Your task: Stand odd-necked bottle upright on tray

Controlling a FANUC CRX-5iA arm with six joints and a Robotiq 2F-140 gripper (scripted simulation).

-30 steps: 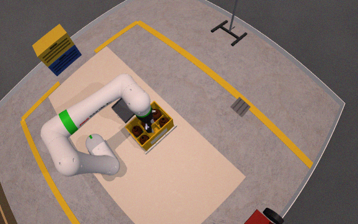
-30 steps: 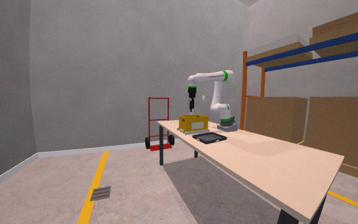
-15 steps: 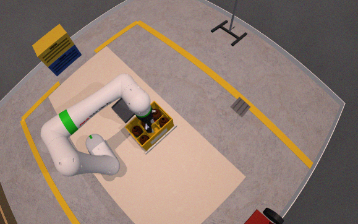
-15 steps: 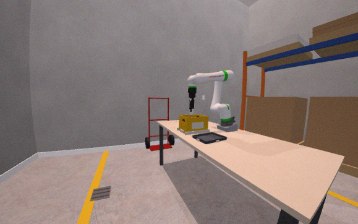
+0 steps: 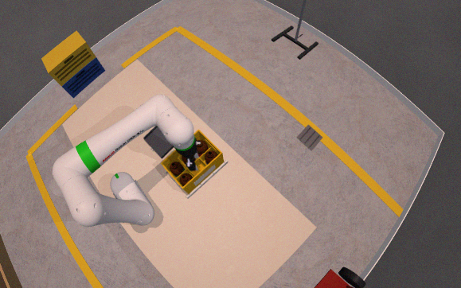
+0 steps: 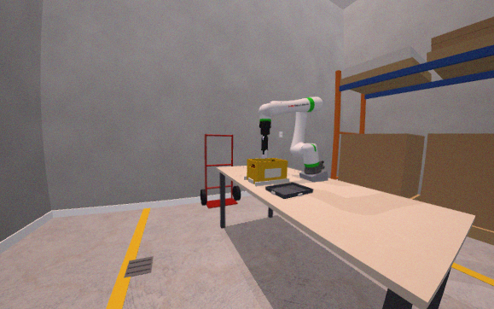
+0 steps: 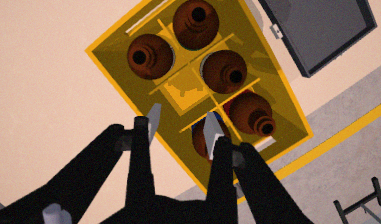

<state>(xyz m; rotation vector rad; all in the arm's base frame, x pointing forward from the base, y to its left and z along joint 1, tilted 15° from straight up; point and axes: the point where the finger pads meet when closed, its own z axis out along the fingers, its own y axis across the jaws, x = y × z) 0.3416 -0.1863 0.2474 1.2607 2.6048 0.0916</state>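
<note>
The gripper (image 7: 183, 131) is hanging above the yellow crate (image 7: 107, 70), fingers part-open and holding nothing — the five bottles (image 7: 150, 56) standing upright in their cells, the nearest (image 7: 201, 137) lying behind the right finger.

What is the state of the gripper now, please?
Gripper: jaws partly open, holding nothing, above the crate.

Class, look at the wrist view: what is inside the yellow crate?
The yellow crate holds five brown bottles in its compartments; four show fully, including one at the far end. The fifth is partly covered by a gripper fingertip. One middle compartment shows no bottle.
</note>
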